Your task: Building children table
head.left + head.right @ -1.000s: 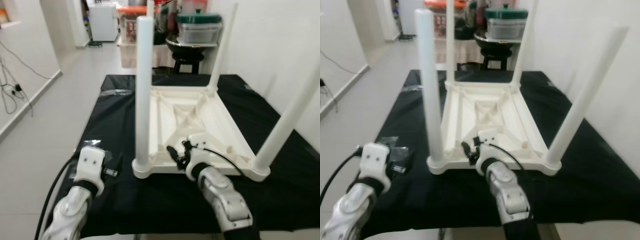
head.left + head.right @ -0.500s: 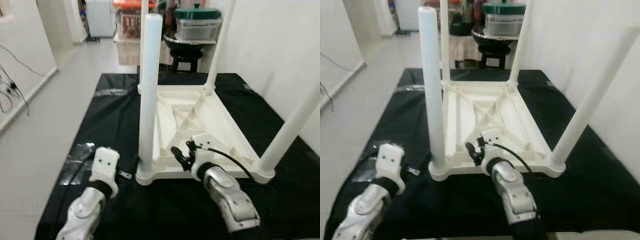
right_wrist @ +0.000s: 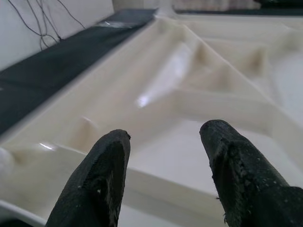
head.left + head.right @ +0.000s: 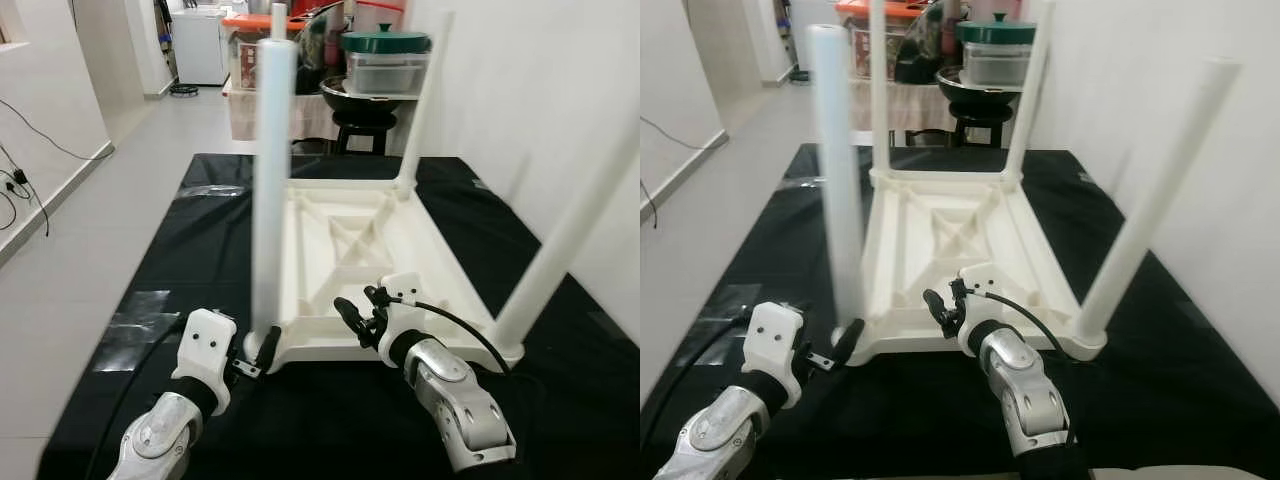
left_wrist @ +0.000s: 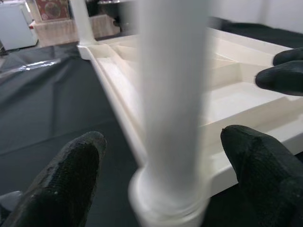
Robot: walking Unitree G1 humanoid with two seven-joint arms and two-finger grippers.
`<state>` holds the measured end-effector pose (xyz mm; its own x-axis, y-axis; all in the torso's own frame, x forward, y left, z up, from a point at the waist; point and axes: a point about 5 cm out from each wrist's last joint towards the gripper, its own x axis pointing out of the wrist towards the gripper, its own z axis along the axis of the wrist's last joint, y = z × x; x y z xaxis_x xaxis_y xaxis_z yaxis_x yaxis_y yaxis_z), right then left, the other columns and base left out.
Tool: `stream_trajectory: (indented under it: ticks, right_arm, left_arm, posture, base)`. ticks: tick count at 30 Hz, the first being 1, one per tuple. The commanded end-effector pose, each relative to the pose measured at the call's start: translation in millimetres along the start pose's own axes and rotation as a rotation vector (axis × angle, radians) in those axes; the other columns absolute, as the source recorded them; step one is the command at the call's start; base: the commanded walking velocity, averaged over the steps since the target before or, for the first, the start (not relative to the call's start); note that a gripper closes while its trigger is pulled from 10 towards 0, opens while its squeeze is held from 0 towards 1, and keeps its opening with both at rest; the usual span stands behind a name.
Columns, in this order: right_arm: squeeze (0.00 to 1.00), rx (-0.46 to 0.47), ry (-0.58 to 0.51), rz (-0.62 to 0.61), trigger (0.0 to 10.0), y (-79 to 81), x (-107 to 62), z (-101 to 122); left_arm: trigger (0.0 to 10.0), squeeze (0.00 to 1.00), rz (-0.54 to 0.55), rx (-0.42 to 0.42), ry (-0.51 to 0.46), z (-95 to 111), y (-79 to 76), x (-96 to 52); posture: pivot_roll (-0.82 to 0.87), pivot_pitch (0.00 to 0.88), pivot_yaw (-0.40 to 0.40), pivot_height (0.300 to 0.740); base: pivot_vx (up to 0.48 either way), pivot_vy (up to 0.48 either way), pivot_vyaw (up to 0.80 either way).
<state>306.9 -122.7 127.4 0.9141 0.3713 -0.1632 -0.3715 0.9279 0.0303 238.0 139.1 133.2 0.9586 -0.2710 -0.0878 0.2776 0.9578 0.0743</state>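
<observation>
Table (image 4: 370, 260), white plastic and upside down with four legs up, lies mid-frame on the black cloth (image 4: 190, 260). Since a second ago the left gripper (image 4: 262, 352) has come in from the lower left, its open fingers (image 5: 78, 163) now straddling the near-left leg (image 4: 270, 180) at its socket. The right gripper (image 4: 350, 318) stays open over the near rim, so seating that leg looks next.

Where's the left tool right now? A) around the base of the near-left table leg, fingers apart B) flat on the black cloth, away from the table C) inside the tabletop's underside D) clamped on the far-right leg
A: in the left wrist view the left tool has its two fingers spread on either side of the near-left leg at its socket, not touching it.
</observation>
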Motion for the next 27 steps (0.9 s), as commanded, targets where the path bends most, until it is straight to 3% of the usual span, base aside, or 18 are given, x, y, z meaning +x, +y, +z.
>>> stream_trajectory:
  ticks: [1,11,20,27]
  right_arm:
    - [0.00,0.014,0.004,0.007,10.0,-0.5,-1.0,0]
    - [0.00,0.006,0.008,0.023,10.0,0.1,-1.8,0]
    - [0.00,0.005,-0.003,0.049,10.0,0.0,-4.2,3]
    - [0.00,0.006,-0.063,0.176,10.0,-3.1,-19.6,22]
  left_arm:
    - [10.0,0.00,0.012,-0.008,0.022,-3,-0.2,1.2]
    - [10.0,0.00,0.069,-0.019,0.026,-2,4.8,6.3]
    - [10.0,0.00,0.212,-0.034,0.045,-11,26.7,8.7]
    - [10.0,0.00,0.278,-0.056,0.036,-20,47.0,18.2]
  posture:
    - [0.04,0.000,-0.061,0.740]
    - [0.03,0.000,-0.064,0.740]
    - [0.03,0.000,-0.068,0.740]
    - [0.01,0.000,-0.070,0.740]
  base:
    - [0.000,0.000,0.00]
    - [0.000,0.000,0.00]
    - [0.000,0.000,0.00]
    - [0.000,0.000,0.00]
